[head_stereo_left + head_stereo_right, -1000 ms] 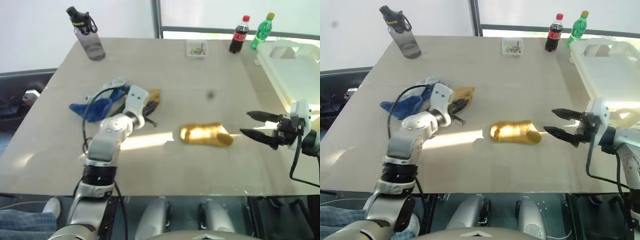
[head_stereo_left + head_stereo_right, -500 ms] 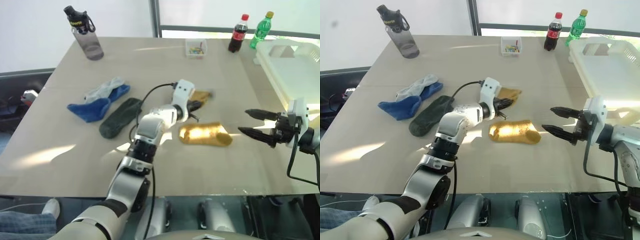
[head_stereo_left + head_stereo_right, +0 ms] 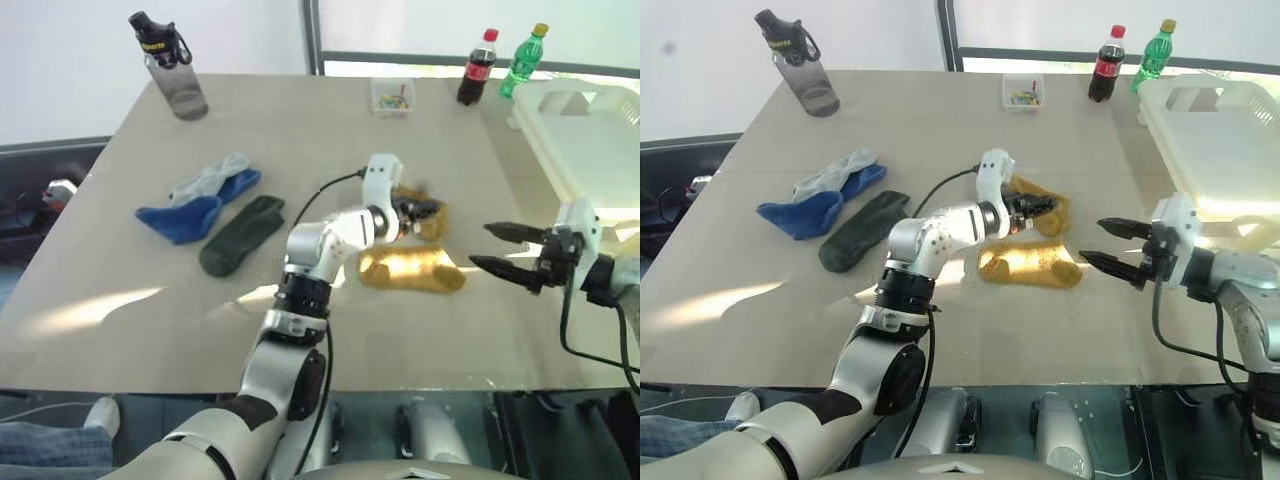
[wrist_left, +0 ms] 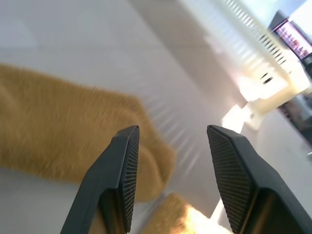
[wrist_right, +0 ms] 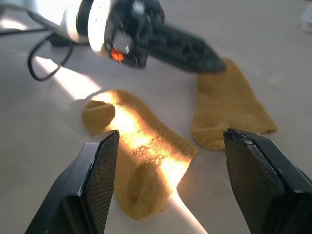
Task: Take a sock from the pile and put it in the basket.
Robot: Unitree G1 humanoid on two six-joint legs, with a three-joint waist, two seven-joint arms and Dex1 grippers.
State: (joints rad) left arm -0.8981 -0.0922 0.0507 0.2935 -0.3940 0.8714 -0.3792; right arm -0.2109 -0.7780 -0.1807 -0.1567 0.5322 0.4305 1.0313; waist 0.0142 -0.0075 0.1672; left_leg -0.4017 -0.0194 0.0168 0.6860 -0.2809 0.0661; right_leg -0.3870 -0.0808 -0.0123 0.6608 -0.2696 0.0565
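- Your left claw (image 3: 1044,207) sits over a mustard sock (image 3: 1048,212) mid-desk, jaws parted with nothing between them; your right claw (image 3: 1106,244) waits spread wide and empty, just right of a second mustard sock (image 3: 1030,265).
- The basket (image 3: 1210,140) lies at the far right of the desk (image 3: 940,130), well apart from both socks.
- The pile (image 3: 835,205) remains at the left.
- You appear mid-handover: next, close the right claw on the far sock and carry it right to the basket.
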